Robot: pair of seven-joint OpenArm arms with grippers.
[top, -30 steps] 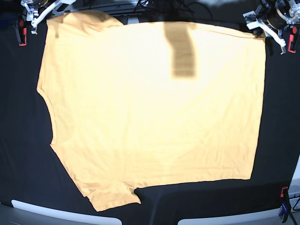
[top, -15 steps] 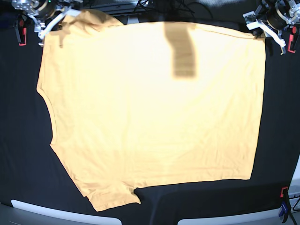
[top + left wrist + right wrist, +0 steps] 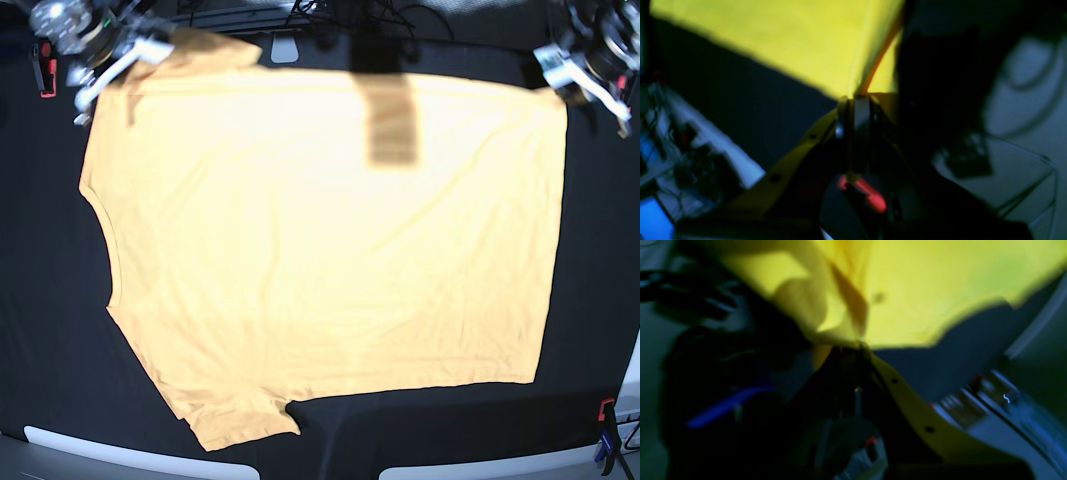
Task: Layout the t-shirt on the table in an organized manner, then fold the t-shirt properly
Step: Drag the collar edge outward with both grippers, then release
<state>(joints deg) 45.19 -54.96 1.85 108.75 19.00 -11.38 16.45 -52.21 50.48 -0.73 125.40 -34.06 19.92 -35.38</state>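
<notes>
Fingers of both grippers, left [image 3: 575, 72] and right [image 3: 110, 68], pinch the t-shirt [image 3: 330, 250] at the table's [image 3: 50, 330] far corners; keep that edge taut.

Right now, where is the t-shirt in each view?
Base: the t-shirt covers most of the table.
Left wrist: yellow cloth at top, pinched at its corner.
Right wrist: yellow cloth across the top, also pinched.
Shared landmark: the black table beneath.
</notes>
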